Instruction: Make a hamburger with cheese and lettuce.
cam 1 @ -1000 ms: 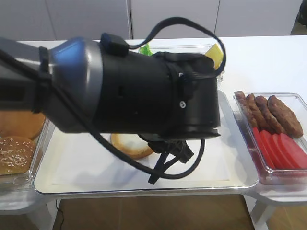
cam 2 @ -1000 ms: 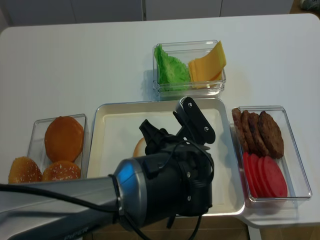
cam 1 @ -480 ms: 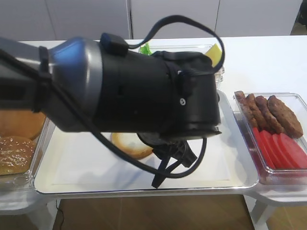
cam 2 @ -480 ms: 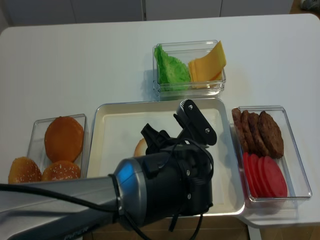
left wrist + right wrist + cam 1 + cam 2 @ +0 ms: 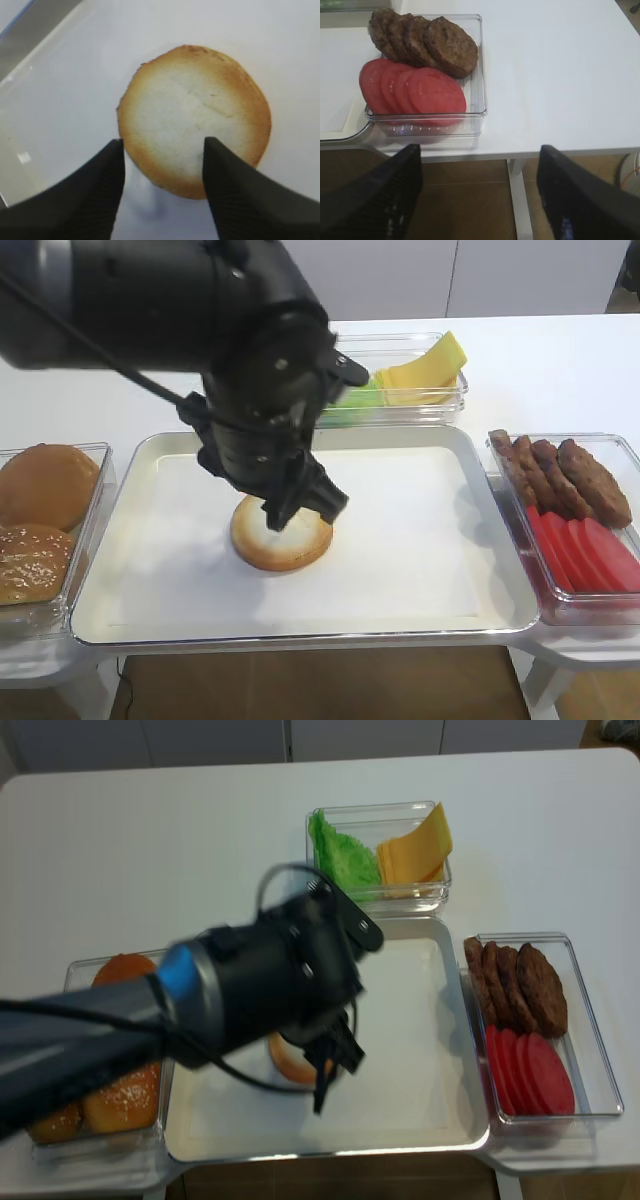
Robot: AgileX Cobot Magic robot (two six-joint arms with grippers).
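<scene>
Left gripper (image 5: 162,165) over the bun half (image 5: 281,533), jaws apart.
Your bun half sits cut face up on the tray (image 5: 420,530), nothing gripped. Right gripper (image 5: 480,192) w/ jaws wide, off the table edge near patties (image 5: 422,37) & tomato slices (image 5: 412,92).

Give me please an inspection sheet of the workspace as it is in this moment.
Surface: white table, metal tray in front.
Job's things: hamburger bun half cut face up on the tray; cheese and lettuce share one clear box.
Clutter: sesame buns in the left box; patties and tomato slices in the right box.
Grippers: left gripper open over the bun half; right gripper open, off the table edge.
Cables: black cable on the left arm.
Surroundings: white cabinets behind.
</scene>
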